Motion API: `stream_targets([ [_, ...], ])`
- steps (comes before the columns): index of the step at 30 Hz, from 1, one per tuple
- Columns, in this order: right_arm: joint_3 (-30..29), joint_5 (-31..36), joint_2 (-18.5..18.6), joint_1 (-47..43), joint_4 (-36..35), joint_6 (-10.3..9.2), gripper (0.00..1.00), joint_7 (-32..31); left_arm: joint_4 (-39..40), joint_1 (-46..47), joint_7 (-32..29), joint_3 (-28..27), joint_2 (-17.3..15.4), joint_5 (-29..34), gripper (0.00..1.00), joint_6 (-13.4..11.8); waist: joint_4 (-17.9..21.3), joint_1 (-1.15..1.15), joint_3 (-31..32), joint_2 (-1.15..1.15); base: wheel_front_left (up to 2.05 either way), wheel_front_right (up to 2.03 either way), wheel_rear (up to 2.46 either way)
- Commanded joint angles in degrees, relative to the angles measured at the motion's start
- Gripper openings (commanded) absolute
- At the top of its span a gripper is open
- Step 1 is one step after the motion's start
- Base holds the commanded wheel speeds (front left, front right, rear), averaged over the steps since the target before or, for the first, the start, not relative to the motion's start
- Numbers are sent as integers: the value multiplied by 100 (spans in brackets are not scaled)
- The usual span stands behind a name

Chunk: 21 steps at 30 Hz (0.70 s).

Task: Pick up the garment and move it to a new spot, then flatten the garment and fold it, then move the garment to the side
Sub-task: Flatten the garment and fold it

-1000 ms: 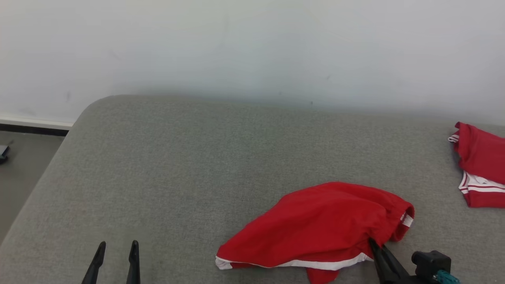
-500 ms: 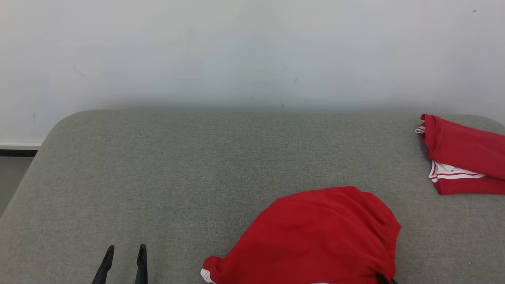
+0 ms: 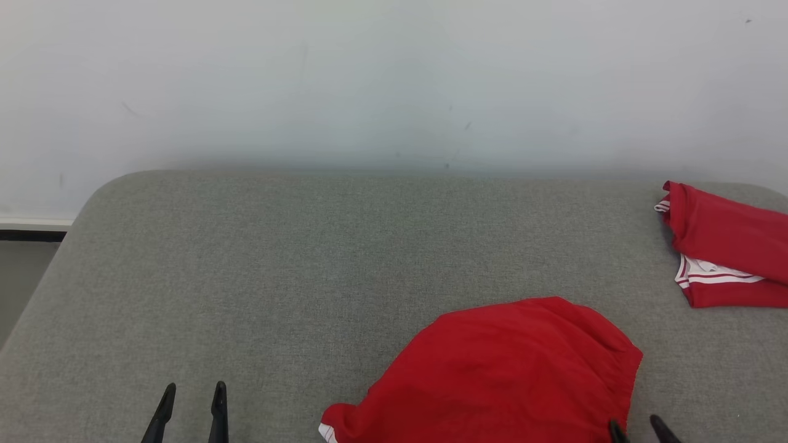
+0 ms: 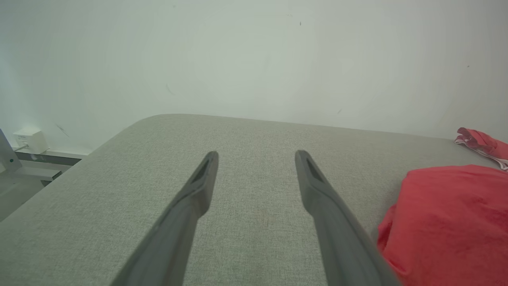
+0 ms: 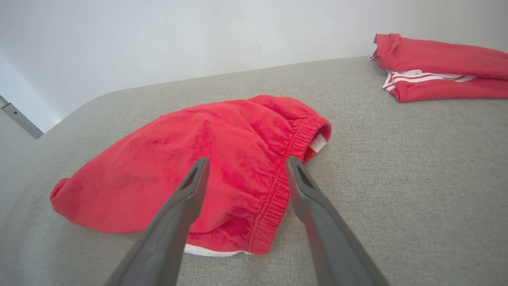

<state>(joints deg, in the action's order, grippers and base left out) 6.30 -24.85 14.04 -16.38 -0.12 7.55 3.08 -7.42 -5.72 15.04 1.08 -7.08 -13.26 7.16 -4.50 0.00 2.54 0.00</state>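
Note:
The garment (image 3: 498, 369), red shorts with white trim and an elastic waistband, lies crumpled on the grey cushion (image 3: 308, 258) at the lower right of the head view. My right gripper (image 5: 245, 167) stands open just above the waistband edge of the garment (image 5: 222, 159), its fingers apart and nothing between them; its fingertips (image 3: 615, 427) peek in at the head view's bottom edge. My left gripper (image 3: 192, 394) is open over bare cushion, well left of the shorts. In the left wrist view the left gripper (image 4: 257, 157) points across the cushion, with the garment (image 4: 448, 214) at its right.
A second red piece of clothing with white stripes (image 3: 726, 252) lies folded at the cushion's far right, also seen as the folded red clothing (image 5: 440, 67). A pale wall rises behind. The cushion's rounded left edge drops to the floor (image 3: 24, 271).
My right gripper has opened and let go of the garment's waistband. The shorts have settled into a lower heap. The head camera has shifted, so the whole picture moved.

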Motion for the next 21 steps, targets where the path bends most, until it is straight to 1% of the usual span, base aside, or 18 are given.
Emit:
stream_targets([
  [1,-52,58,32,48,-43,-10,100,43,29,-49,18,-19,11,36,100,37,-4,0,-1,0,0,0,0],
  [6,-288,277,96,428,-81,-10,100,-17,49,-53,18,-60,5,48,100,23,9,0,-15,0,0,0,0],
  [11,-377,328,239,1168,257,-10,100,-294,64,18,18,-38,26,87,100,27,6,0,-61,0,0,0,0],
  [16,-391,314,443,1857,1003,-10,100,-562,11,142,18,30,19,86,100,30,-105,0,-127,0,0,0,0],
  [21,-394,179,550,2387,1888,-10,100,-739,-30,195,18,90,18,55,100,33,-235,0,-198,0,0,0,0],
])
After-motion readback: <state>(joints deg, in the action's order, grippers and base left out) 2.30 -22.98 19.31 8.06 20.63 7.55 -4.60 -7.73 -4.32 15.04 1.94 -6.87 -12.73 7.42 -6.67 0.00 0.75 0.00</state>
